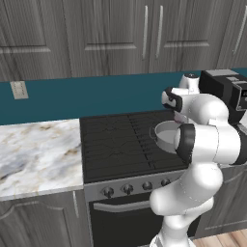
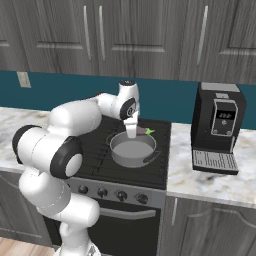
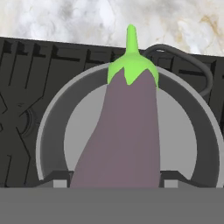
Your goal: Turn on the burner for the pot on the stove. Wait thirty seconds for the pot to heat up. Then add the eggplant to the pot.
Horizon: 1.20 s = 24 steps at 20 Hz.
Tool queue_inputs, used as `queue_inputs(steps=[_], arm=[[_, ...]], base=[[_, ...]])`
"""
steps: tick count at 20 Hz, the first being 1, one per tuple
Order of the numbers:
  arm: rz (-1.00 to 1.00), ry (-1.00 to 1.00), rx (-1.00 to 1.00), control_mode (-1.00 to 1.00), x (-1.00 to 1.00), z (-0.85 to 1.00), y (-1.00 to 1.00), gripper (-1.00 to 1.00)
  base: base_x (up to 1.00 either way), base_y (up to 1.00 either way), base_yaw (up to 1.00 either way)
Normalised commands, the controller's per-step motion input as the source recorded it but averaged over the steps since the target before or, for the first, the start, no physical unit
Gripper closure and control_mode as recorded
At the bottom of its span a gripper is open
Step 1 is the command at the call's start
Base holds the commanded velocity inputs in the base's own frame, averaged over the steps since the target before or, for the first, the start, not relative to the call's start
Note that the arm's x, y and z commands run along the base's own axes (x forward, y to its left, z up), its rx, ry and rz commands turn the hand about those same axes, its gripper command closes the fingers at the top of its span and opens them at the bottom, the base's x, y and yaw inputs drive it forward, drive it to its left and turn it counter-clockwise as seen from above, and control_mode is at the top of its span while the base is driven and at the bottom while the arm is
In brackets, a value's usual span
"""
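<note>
My gripper (image 2: 131,131) hangs over the grey pot (image 2: 132,149) and is shut on the eggplant (image 3: 124,135). The eggplant is dark purple, and its green stem cap (image 3: 131,65) points away from the hand. In the hand view it lies across the pot's opening (image 3: 183,144), clear of the bottom. In the right base view the eggplant (image 2: 147,132) sticks out to the right of the fingers, above the pot's far rim. The pot (image 1: 166,136) stands on the right side of the stove (image 1: 120,144), covering only part of its burner grate (image 2: 159,169). Part of the pot is hidden by my arm in the left base view.
A row of dark knobs (image 2: 112,193) runs along the stove's steel front above the oven door handle (image 1: 120,206). A black coffee machine (image 2: 219,127) stands on the marble counter to the right. More marble counter (image 1: 36,154) lies left of the stove. Cabinets hang above.
</note>
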Motion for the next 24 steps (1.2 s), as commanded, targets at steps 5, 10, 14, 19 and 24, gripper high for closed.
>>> queue_inputs(steps=[5, 10, 14, 19, 24], arm=[[0.00, 0.04, 0.00, -1.00, 0.00, -0.33, 0.00, 1.00], [0.00, 0.04, 0.00, -1.00, 0.00, -0.32, 0.00, 1.00], [0.00, 0.01, 0.00, -1.00, 0.04, -0.22, 0.00, 1.00], [0.00, 0.00, 0.00, -1.00, 0.09, -0.13, 0.00, 1.00], [0.00, 0.00, 0.00, -1.00, 0.17, -0.10, 0.00, 1.00]], base=[[0.00, 0.00, 0.00], [0.00, 0.00, 0.00], [0.00, 0.00, 0.00], [0.00, 0.00, 0.00], [0.00, 0.00, 0.00]])
